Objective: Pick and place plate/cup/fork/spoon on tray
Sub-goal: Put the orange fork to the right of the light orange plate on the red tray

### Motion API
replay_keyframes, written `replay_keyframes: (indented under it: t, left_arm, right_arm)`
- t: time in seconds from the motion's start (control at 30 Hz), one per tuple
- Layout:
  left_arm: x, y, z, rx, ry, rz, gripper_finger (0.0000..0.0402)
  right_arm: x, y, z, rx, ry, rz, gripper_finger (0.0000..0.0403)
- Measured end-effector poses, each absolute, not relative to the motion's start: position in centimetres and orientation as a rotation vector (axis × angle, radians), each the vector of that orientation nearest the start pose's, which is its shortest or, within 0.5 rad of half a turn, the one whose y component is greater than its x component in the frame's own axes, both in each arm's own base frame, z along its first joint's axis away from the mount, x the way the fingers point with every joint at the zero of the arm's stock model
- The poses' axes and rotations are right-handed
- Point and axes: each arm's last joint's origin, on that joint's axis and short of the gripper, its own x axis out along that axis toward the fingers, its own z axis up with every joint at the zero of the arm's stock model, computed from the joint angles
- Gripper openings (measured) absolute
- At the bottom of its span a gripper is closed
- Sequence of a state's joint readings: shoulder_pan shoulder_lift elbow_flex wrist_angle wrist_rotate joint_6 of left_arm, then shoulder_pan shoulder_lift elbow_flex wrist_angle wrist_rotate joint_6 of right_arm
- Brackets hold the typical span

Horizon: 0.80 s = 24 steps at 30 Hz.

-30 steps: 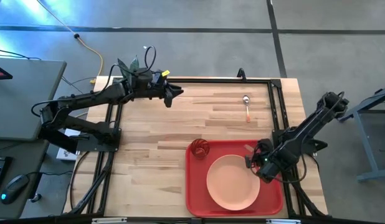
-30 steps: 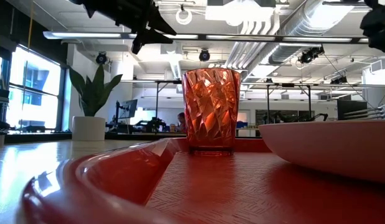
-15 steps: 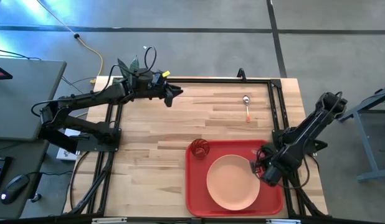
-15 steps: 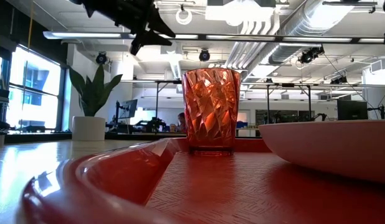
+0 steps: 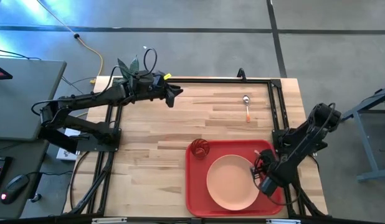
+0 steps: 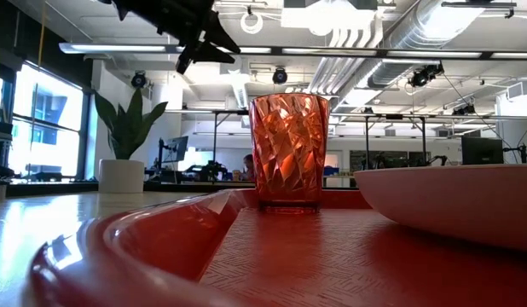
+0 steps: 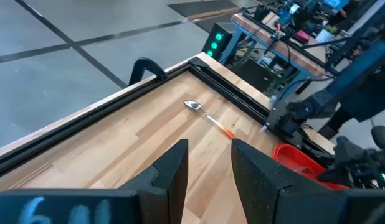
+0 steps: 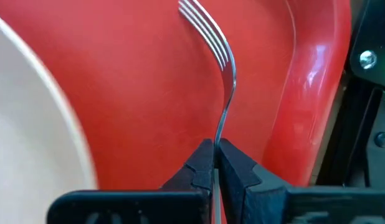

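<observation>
The red tray [image 5: 199,193] lies at the table's near right. On it rest the salmon-pink plate [image 5: 230,182] and, upright in its far left corner, the red-orange cup [image 5: 200,147]; both also show in the low view, cup [image 6: 286,149] and plate [image 6: 451,205]. My right gripper [image 5: 262,177] is over the tray's right part, beside the plate, shut on the fork [image 8: 211,37]. The spoon [image 5: 247,107] lies flat on the wood at the far right. My left gripper [image 5: 174,93] hangs open and empty above the table's far left. My right gripper pinches the fork's thin metal neck [image 8: 220,127] between its two fingertips, which lie along the fork. The tines [image 8: 204,25] stick out ahead of the fingers over the tray floor near its right rim. The orange handle is hidden behind the fingers. Whether the tines touch the tray cannot be told.
A white pot with a green plant [image 6: 121,175] stands at the table's far left corner. Black frame rails run along the table's left [image 5: 108,143], far and right [image 5: 276,112] sides. Bare wood lies between the spoon, the cup and my left arm.
My right gripper has moved toward the table's near edge with the fork, along the tray's right side beside the plate, and has left the low view's top right corner.
</observation>
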<state>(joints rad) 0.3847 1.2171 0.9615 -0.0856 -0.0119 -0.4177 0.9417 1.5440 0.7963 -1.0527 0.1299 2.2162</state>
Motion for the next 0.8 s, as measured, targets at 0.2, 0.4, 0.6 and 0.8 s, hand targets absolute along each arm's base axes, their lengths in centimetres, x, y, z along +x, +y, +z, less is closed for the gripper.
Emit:
replay_keyframes:
  t: [0.2,0.4,0.6,0.8]
  left_arm:
    - [25.2,10.3,31.5,-0.493,0.24,0.487,0.0113]
    - [25.1,10.3,31.5,-0.504,0.23,0.516,0.0113]
    - [25.1,10.4,31.6,-0.522,0.21,0.545,0.0113]
    - [25.1,10.4,31.6,-0.53,0.208,0.547,0.0113]
  right_arm:
    - [13.1,17.6,14.3,0.787,1.178,-1.093,0.0003]
    - [13.0,18.1,14.3,0.808,1.192,-1.055,0.0022]
    - [13.6,18.9,14.2,0.897,1.195,-0.981,0.0045]
    - [13.2,18.3,14.6,0.886,1.263,-1.048,0.0052]
